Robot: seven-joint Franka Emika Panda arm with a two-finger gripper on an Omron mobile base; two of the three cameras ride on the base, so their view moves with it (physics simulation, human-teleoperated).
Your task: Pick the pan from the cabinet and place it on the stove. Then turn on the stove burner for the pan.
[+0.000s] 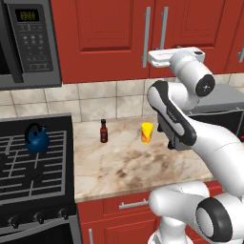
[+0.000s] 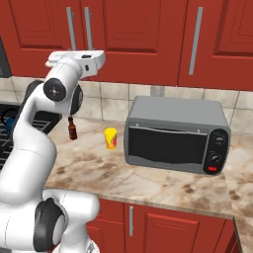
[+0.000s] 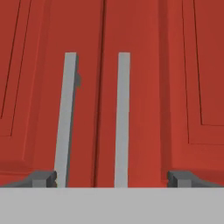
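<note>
Left base view — cabinet: the red wall cabinet [image 1: 109, 33] ran across the top, its doors closed, two silver bar handles [image 1: 146, 36] side by side at 12 to 1 o'clock.
Left base view — gripper: the white hand [image 1: 162, 57] was raised level with the foot of those handles, pointed at the doors; the jaws could not be read from this side.
Left base view — stove: the black stove [image 1: 33, 167] filled the 8 o'clock corner, a small blue kettle [image 1: 36, 138] on its grate and knobs [image 1: 35, 218] along the front edge.
Left base view — counter: a dark sauce bottle [image 1: 103, 131] and a yellow cup [image 1: 147, 132] stood apart on the marble counter [image 1: 124, 167], with the microwave [image 1: 28, 43] at 10 o'clock.
Right base view — arm: the hand [image 2: 74, 60] sat at 10 o'clock before the paired handles [image 2: 71, 27].
Right base view — counter: a grey toaster oven [image 2: 178, 136] stood right of centre, the yellow cup [image 2: 110, 138] just beside it at its 9 o'clock.
Hand view — jaws: the two dark fingertips [image 3: 43, 178] were spread wide near the bottom corners, gripping nothing, with both handles [image 3: 65, 118] rising between them.
Hand view — pan: the pan could not be seen; the closed doors [image 3: 144, 87] covered the cabinet's inside.
</note>
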